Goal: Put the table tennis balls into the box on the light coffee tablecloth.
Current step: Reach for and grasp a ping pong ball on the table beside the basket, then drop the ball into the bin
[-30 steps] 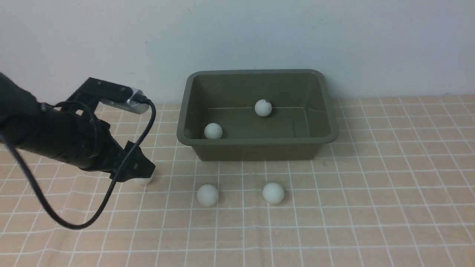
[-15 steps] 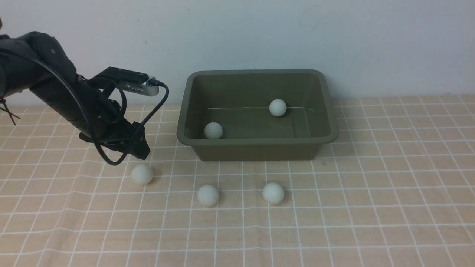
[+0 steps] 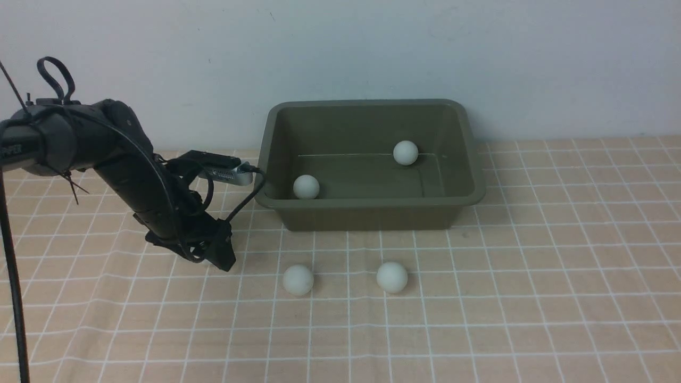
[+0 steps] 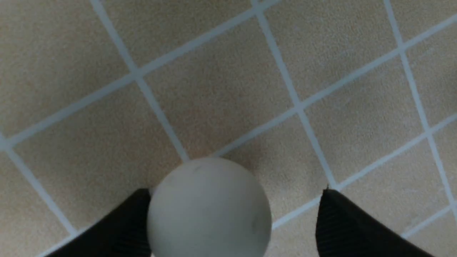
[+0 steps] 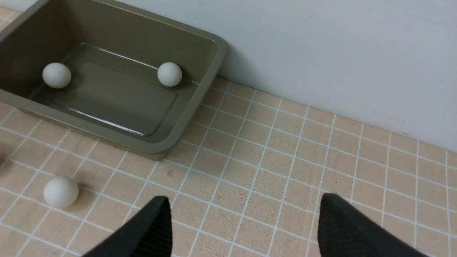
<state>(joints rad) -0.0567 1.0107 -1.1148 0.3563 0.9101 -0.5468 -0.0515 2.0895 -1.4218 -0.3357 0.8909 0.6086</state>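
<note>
white table tennis ball [image 4: 209, 210] on light coffee tablecloth [image 3: 479, 319], 8 o'clock of box [image 3: 367, 215]. left gripper [image 4: 234, 192] straddles it, jaws parted, one finger [image 4: 121, 223] touching, nothing gripped: centre, then squeeze gently. right gripper [image 5: 243, 198] spread, empty.

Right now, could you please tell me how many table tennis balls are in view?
5. Two in the box: left ball, rear ball. Two on the tablecloth before it: front-left ball, front-right ball. The fifth ball sits between the left fingers, hidden in the front view.
</note>
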